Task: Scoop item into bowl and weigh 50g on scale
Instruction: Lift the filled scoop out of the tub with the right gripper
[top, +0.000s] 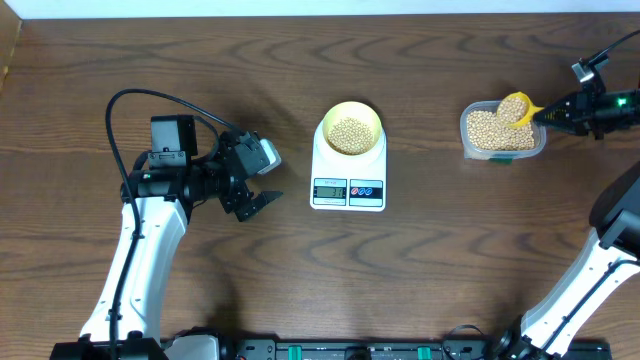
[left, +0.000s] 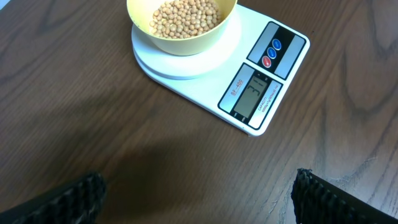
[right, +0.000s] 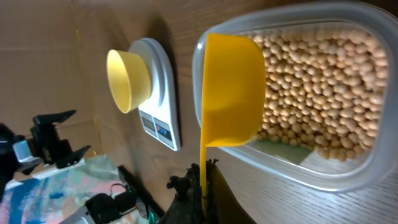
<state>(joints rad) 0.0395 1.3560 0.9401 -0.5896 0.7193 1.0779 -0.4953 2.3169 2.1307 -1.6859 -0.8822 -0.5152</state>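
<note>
Two grippers in view. Right gripper (right: 200, 186) clamped shut on handle of yellow scoop (right: 233, 93); scoop hung over clear plastic tub (top: 503, 152) of soybeans (top: 488, 128) at right of table (top: 100, 60). Whether scoop touched them, couldn't tell. Left gripper (left: 198, 186) spread wide, holding nothing, above wood left of scale (top: 347, 192). Pale yellow bowl (left: 180, 45) sat on scale platform, part-filled with soybeans. Display unreadable.
</note>
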